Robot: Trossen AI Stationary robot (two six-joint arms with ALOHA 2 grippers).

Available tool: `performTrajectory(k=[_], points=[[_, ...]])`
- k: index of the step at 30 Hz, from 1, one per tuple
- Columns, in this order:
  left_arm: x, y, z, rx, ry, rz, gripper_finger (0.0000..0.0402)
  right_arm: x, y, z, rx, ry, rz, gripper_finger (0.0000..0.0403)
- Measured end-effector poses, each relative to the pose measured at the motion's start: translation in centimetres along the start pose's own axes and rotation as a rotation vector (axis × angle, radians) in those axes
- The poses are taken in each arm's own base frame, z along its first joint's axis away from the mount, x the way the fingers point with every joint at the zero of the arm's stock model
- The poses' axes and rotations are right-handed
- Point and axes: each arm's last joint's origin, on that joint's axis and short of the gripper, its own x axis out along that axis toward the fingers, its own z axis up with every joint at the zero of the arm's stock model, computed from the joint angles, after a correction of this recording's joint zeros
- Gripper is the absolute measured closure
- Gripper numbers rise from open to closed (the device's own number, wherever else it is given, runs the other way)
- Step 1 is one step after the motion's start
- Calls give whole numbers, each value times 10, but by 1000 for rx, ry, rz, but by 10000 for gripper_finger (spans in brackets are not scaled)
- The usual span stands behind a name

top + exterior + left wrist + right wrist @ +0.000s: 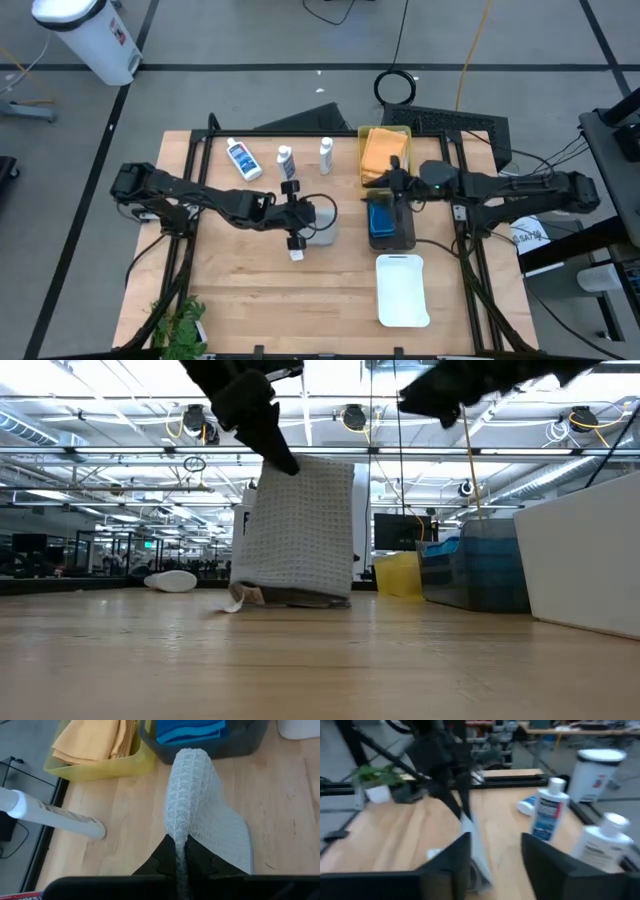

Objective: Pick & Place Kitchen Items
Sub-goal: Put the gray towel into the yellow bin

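Three bottles (285, 160), one grey towel (322, 222) in left hand (296, 215)

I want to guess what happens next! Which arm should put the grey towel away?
Probably the right. The left end effector is shut on the grey towel, lifting it partly off the table. The right end effector is open and empty, over the dark grey tray.

No text can be read in any view. Some bottles (547, 810) at the right of the right wrist view carry blue labels, but their print is too blurred to make out.
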Motion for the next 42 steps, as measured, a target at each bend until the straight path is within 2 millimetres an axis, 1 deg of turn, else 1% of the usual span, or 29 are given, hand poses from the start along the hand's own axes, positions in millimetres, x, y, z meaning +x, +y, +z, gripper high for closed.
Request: performTrajectory(k=[2,5,7,9,11,13,15,17,19,24,27,30,34,37,39,40,42], points=[[0,0,0,4,1,2,388,10,3,12,0,42,20,207],[0,1,0,1,0,5,391,31,7,29,-35,128,36,152],[0,1,0,3,0,6,391,47,8,39,-57,193,41,128],[0,2,0,9,0,8,391,66,8,45,-64,262,43,115],[0,2,0,13,0,8,388,84,9,47,-68,341,45,112],[0,1,0,13,0,7,387,102,8,45,-81,406,48,114],[0,1,0,13,0,7,389,117,8,38,-85,463,62,118],[0,1,0,13,0,7,391,131,9,30,-70,494,112,124],[0,1,0,13,0,7,391,140,10,21,-58,521,153,129],[0,1,0,9,1,5,386,157,8,1,-60,583,154,143],[0,1,0,8,1,4,391,165,8,-5,-77,574,159,157],[0,1,0,8,0,-13,390,169,8,-10,-101,582,169,187],[0,0,1,6,-8,-42,365,169,8,-14,-132,607,180,255],[0,-1,2,5,-23,-58,340,168,8,-13,-153,609,188,326],[0,-1,3,-2,-34,-59,327,163,8,-8,-155,603,213,376],[0,-1,4,-9,-38,-59,322,159,8,-5,-151,596,231,388],[-1,0,5,-18,-44,-58,318,156,9,1,-142,569,255,390]])
